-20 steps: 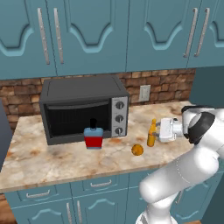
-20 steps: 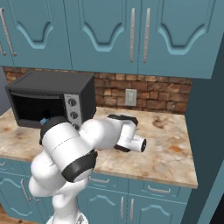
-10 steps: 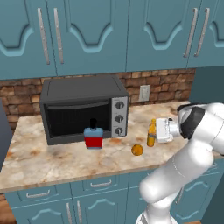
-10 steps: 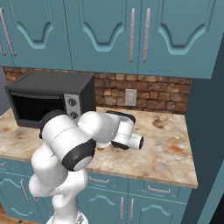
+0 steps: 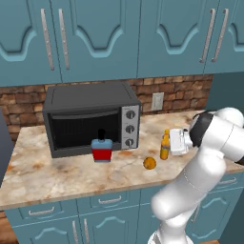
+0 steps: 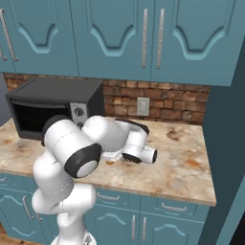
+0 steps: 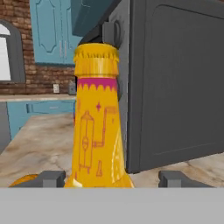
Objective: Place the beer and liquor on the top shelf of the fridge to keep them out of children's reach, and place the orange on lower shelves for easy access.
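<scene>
The beer [image 7: 96,118] is seen upright on the counter [image 5: 57,171], right of the oven [image 5: 90,116], directly ahead between the spread fingers of the gripper [image 7: 111,178]; nothing is clamped yet.

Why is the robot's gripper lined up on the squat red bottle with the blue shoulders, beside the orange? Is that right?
Not quite. The gripper is lined up on the slim amber beer bottle; the hand view shows it between the fingertips. The small round orange does lie beside it.
</scene>
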### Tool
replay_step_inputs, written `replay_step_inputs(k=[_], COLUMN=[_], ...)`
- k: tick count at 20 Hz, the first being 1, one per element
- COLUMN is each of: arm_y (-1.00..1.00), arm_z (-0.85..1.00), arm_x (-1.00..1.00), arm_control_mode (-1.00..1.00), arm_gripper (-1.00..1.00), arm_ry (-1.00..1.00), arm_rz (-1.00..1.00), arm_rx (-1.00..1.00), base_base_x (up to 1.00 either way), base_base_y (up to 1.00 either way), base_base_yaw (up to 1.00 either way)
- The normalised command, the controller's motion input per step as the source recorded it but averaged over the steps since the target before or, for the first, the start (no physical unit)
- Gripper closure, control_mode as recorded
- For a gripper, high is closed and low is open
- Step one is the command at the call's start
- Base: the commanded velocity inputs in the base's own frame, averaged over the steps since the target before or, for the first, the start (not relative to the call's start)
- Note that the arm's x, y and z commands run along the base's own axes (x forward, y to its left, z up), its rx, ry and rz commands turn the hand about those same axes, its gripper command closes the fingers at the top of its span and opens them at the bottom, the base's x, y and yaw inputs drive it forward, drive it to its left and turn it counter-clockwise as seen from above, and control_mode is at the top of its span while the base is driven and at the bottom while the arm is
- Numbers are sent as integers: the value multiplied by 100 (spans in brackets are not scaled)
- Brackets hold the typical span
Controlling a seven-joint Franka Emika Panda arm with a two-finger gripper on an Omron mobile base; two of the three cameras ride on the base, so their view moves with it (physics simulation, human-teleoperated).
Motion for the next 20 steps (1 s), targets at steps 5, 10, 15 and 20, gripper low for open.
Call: replay_step_inputs(k=[5,10,15,20], arm_y=[0,0,-12,2], arm_z=[0,33,75,86], arm_x=[0,-28,-64,-64], arm_control_mode=[-100,-100,-100,-100], arm_gripper=[100,100,100,100], arm_ry=[0,0,0,0], arm_rz=[0,0,-7,-26], arm_rx=[0,0,-7,-12], base_base_x=[0,0,0,0], base_base_y=[0,0,0,0], base_base_yaw=[0,0,0,0])
